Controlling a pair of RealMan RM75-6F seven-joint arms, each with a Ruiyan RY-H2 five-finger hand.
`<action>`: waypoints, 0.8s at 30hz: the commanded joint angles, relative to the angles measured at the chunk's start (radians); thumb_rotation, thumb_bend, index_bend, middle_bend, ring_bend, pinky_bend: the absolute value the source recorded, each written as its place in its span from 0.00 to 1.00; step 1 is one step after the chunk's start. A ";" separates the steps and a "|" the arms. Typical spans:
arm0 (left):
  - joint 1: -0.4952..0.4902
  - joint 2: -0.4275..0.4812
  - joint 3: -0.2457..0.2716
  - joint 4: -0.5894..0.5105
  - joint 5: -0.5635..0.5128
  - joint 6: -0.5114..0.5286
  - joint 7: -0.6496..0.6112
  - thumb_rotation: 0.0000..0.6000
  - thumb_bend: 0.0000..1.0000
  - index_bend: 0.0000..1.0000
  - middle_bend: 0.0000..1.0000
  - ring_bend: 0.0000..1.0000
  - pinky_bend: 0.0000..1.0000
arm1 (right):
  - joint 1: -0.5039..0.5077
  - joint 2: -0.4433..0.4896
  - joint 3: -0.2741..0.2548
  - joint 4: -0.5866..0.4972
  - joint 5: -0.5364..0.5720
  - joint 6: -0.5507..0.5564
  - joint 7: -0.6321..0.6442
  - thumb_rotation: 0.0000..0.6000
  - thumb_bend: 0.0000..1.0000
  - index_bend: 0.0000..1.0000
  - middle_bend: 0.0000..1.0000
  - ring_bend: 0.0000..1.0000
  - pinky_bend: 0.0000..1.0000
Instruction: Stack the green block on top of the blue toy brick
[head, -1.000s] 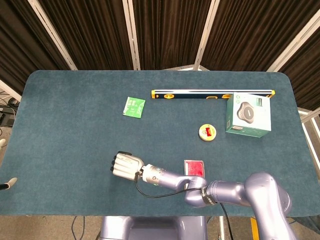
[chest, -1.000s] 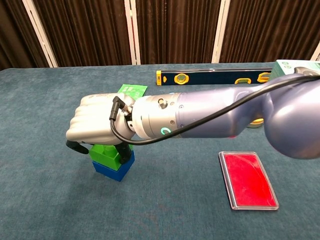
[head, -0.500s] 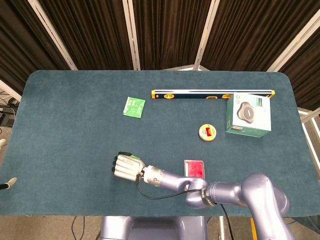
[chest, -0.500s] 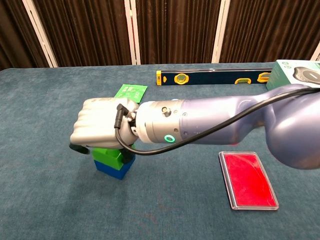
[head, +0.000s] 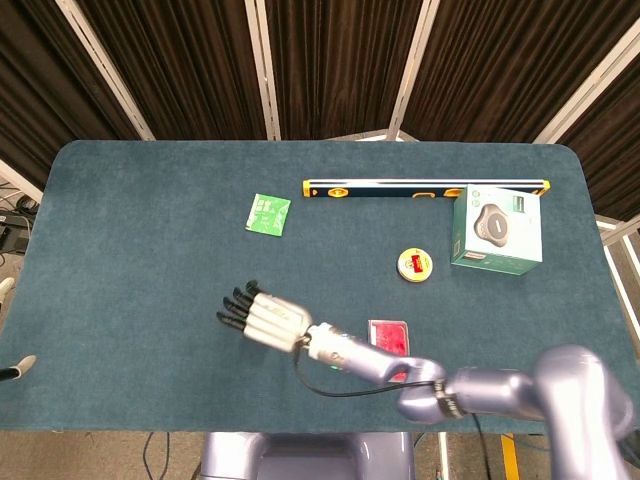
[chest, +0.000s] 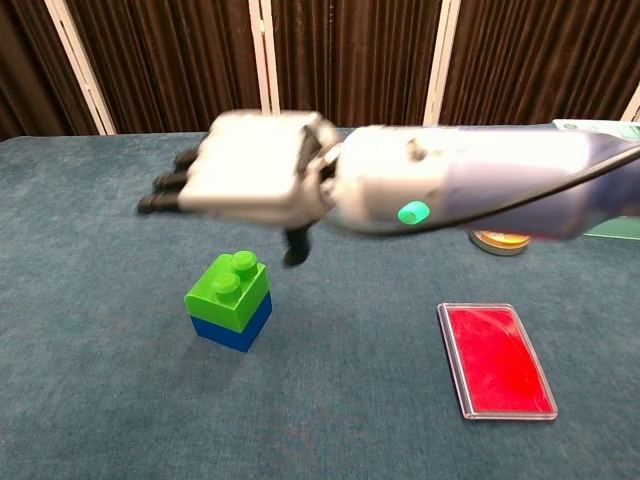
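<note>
Change: right hand has let go of the green block and risen off it; half a second ago it was a fist wrapped round the block, now its fingers are stretched out and spread, holding nothing, and it is blurred in the chest view.
Right hand: palm down above the table, fingertips pointing toward 9 o'clock in the chest view and toward 10 o'clock in the head view; thumb hangs down just above and to the 2 o'clock side of the stack, apart from it.
Left hand: partly shown at the left edge of the head view.
Green block: sits squarely on the blue toy brick, studs up, free of the hand; in the head view the stack is hidden under the hand.
Blue toy brick: rests on the table at about 7 o'clock from the middle of the chest view, with only its lower sides showing beneath the green block.
Red case: flat on the table at 3 o'clock from the stack, well apart from it; seen also in the head view, partly crossed by the forearm.
Green packet: lies at 12 o'clock from the hand in the head view.
Spirit level: lies along the far side of the table, at 1 o'clock from the hand.
Boxed device: just beside the level's right end.
Round tin: near the box, at its 8 o'clock side.
</note>
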 joint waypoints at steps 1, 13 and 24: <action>0.004 -0.002 0.002 0.004 0.019 0.014 -0.010 1.00 0.00 0.00 0.00 0.00 0.00 | -0.102 0.148 -0.031 -0.121 -0.009 0.116 -0.032 1.00 0.00 0.00 0.02 0.03 0.17; 0.044 -0.022 0.017 0.039 0.133 0.122 -0.065 1.00 0.00 0.00 0.00 0.00 0.00 | -0.514 0.361 -0.219 -0.113 -0.147 0.621 0.342 1.00 0.00 0.00 0.00 0.00 0.00; 0.042 -0.002 0.041 0.018 0.175 0.101 -0.087 1.00 0.00 0.00 0.00 0.00 0.00 | -0.787 0.349 -0.286 -0.117 -0.078 0.853 0.558 1.00 0.00 0.00 0.00 0.00 0.00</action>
